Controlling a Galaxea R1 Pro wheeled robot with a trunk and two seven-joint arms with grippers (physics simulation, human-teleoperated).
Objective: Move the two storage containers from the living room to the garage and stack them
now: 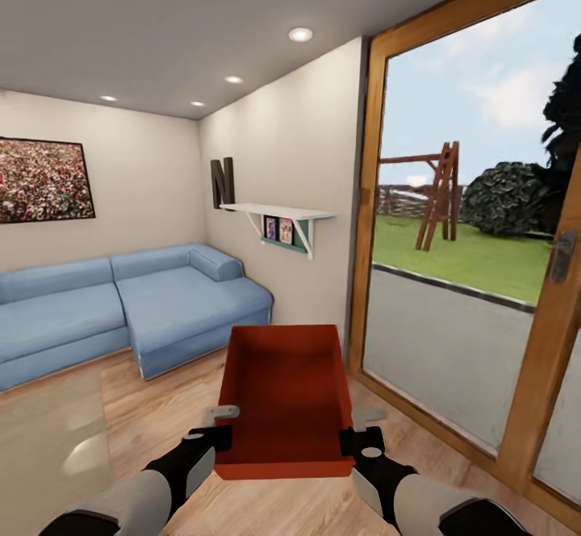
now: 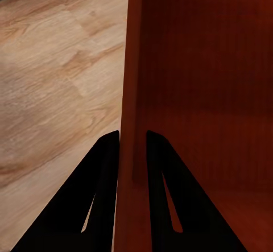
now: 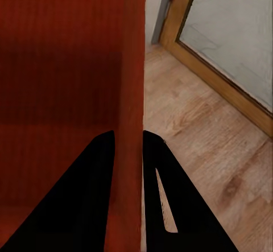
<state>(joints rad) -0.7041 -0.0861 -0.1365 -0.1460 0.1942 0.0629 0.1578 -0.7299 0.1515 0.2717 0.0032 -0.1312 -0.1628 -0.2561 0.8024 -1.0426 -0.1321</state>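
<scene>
Red-orange rectangular plastic bin (image 1: 285, 395) was held above light wood plank floor (image 1: 161, 407), near centre | left gripper (image 2: 132, 144) fingers pinched its left wall | right gripper (image 3: 129, 144) fingers pinched its right wall | blue sectional sofa (image 1: 121, 302) far left | wood-framed glass door (image 1: 484, 237) right

A blue sofa (image 1: 129, 302) fills the corner under a framed picture (image 1: 42, 179). On the side wall a white shelf (image 1: 278, 213) carries a dark letter N (image 1: 222, 182), with small pictures (image 1: 278, 229) just below it. A wood-framed glass door (image 1: 476, 253) shows lawn (image 1: 476, 257), a swing frame (image 1: 438, 193) and a bush (image 1: 504, 197) outside. Ceiling spotlights (image 1: 300, 34) glow overhead.
</scene>
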